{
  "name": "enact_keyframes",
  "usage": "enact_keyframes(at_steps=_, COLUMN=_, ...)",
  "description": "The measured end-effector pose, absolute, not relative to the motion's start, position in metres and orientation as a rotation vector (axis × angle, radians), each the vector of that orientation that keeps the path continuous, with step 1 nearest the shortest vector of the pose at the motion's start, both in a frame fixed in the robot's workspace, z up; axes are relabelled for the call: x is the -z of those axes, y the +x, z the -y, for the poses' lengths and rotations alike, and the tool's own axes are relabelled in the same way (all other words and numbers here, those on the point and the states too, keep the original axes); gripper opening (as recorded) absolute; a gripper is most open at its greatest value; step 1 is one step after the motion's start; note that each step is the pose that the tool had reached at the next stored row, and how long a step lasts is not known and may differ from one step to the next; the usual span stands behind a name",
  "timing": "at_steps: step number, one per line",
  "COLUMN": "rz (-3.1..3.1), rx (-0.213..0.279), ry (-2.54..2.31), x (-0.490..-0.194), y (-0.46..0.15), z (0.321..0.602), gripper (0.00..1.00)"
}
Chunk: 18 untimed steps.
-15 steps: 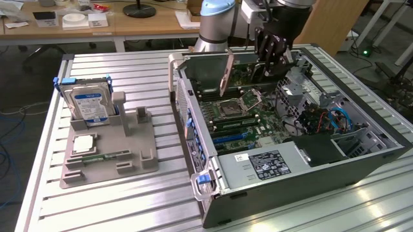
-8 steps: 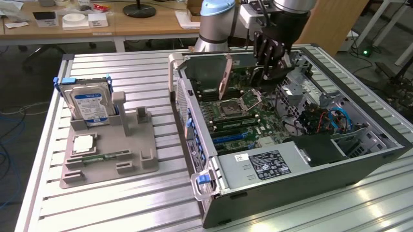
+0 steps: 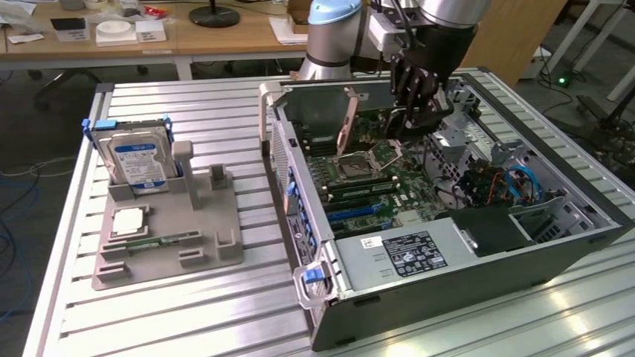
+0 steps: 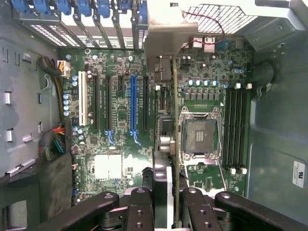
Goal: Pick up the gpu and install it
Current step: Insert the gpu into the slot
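Observation:
The gpu (image 4: 164, 125) shows edge-on in the wrist view as a thin card with a silver bracket at its far end, hanging over the motherboard (image 4: 115, 144) between the black expansion slots and the CPU socket (image 4: 199, 132). My gripper (image 4: 166, 195) is shut on its near edge, with one black finger on each side. In the exterior view the gripper (image 3: 409, 123) reaches down into the open computer case (image 3: 555, 253), and the gpu (image 3: 349, 123) stands upright beside it, toward the case's rear wall. I cannot tell whether the card touches a slot.
A blue expansion slot (image 4: 134, 103) lies beside several black ones. On the exterior view's left, a grey fixture (image 3: 204, 253) holds a hard drive (image 3: 139, 163), a CPU (image 3: 129, 221) and a memory stick (image 3: 163, 240). The case's drive cage (image 3: 417, 253) and cables (image 3: 506, 186) crowd the interior.

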<state>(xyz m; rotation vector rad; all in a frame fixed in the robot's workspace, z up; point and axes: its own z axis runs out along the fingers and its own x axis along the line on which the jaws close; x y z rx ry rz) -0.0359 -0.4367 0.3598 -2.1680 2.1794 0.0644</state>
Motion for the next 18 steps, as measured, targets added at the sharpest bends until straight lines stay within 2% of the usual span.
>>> enact_keyframes(at_steps=18, rz=-2.181, rx=-0.061, ry=-2.17, x=-0.3588, y=-0.0373, z=0.4384, gripper=0.28)
